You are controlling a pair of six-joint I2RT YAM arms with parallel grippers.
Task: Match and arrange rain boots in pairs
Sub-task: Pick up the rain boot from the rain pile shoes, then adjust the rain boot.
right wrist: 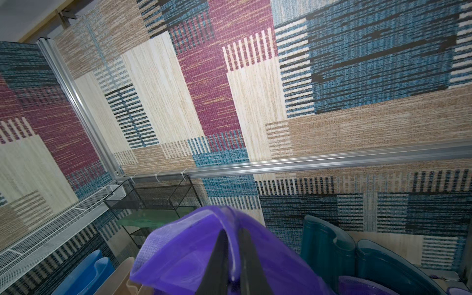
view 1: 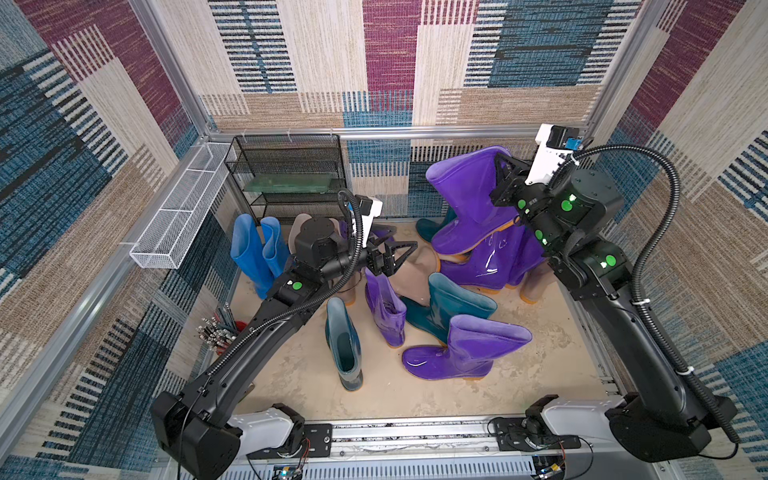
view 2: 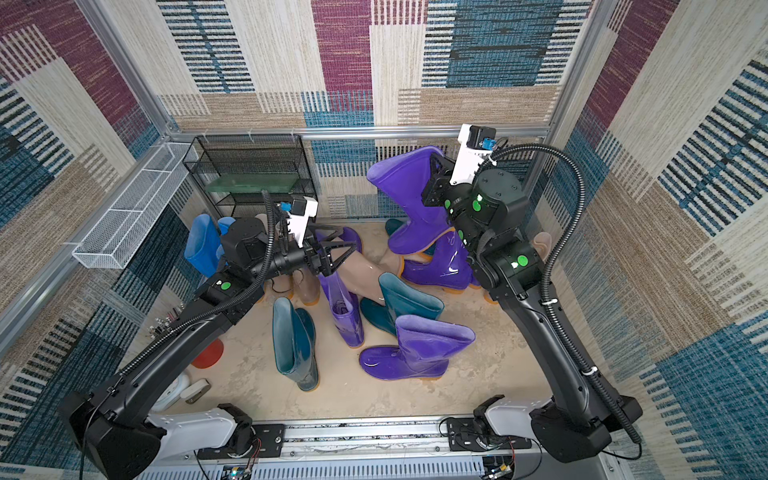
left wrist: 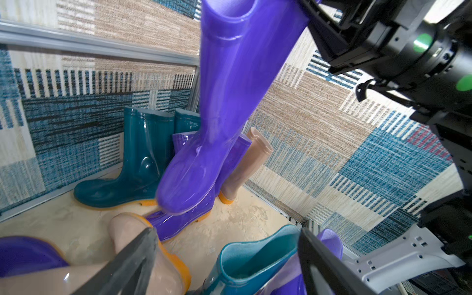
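High at the far right, the right fingers [right wrist: 215,263] pinch the rim of a tall purple boot [view 1: 469,195], one inside the shaft and one outside. The boot hangs tilted, toe down, over a cluster of purple boots [view 1: 490,262] standing by the right wall; whether it touches them I cannot tell. Behind that cluster, toward the far right corner, stands a teal pair [left wrist: 143,158], and to the cluster's right an upright beige boot [left wrist: 242,163]. Mid-floor, the left fingers [left wrist: 132,260] are spread wide with nothing between them, hovering high above a fallen beige boot [view 1: 417,272] that lies on its side. Nearer, a small purple boot [view 1: 386,311], a short teal boot [view 1: 453,305], a squat purple boot [view 1: 465,349] and a tall teal boot [view 1: 345,349] sit close together on the floor [view 1: 415,399]. A blue pair [view 1: 253,253] stands side by side at the far left, just in front of a black wire shelf [view 1: 286,174].
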